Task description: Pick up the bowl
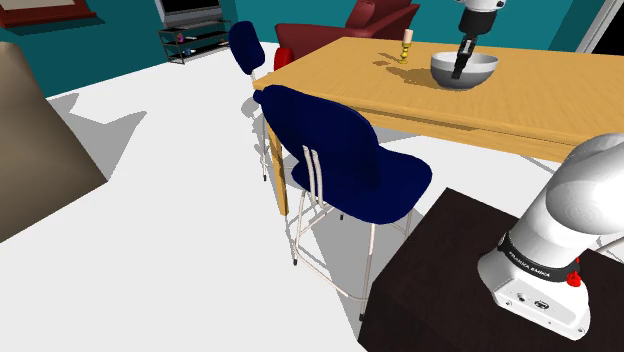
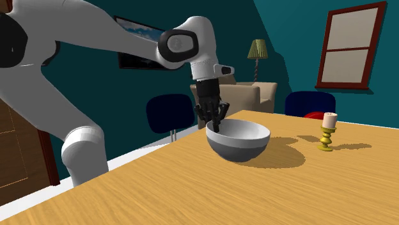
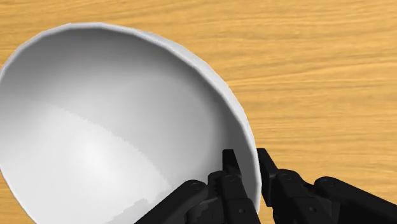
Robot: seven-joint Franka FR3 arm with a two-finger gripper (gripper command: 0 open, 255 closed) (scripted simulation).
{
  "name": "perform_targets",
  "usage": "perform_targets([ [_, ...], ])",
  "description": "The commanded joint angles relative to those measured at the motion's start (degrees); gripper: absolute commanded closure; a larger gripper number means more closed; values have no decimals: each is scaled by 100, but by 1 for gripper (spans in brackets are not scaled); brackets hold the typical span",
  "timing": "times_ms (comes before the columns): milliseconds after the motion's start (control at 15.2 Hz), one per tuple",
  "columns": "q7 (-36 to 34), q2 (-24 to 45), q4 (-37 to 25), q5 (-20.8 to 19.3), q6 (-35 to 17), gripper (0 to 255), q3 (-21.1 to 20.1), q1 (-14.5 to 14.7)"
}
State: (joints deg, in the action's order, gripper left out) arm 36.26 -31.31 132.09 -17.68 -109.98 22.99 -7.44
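Bowl (image 3: 114, 127) rim between jaws (seemingly pinched), on wooden table (image 3: 318, 63).

The arm's black band (image 1: 530, 262) reads FRANKA EMIKA.

The glossy white round bowl (image 3: 95, 127) is cut off by the wrist view's edge, and part of its rim is hidden behind the black tool (image 3: 247, 160).

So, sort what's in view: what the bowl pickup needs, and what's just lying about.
Job in hand: bowl; gripper, clasping its rim.
Lying about: candlestick; blue chair; lamp; red armchair.
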Motion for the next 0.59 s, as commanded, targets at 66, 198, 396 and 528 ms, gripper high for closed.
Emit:
perform_targets([
  [66, 27, 1, -205, 33, 210, 255, -31, 13],
  [198, 46, 5, -360, 56, 360, 255, -55, 24],
  [396, 75, 23, -601, 92, 583, 255, -88, 40],
  [528, 95, 41, -766, 114, 730, 255, -108, 51],
])
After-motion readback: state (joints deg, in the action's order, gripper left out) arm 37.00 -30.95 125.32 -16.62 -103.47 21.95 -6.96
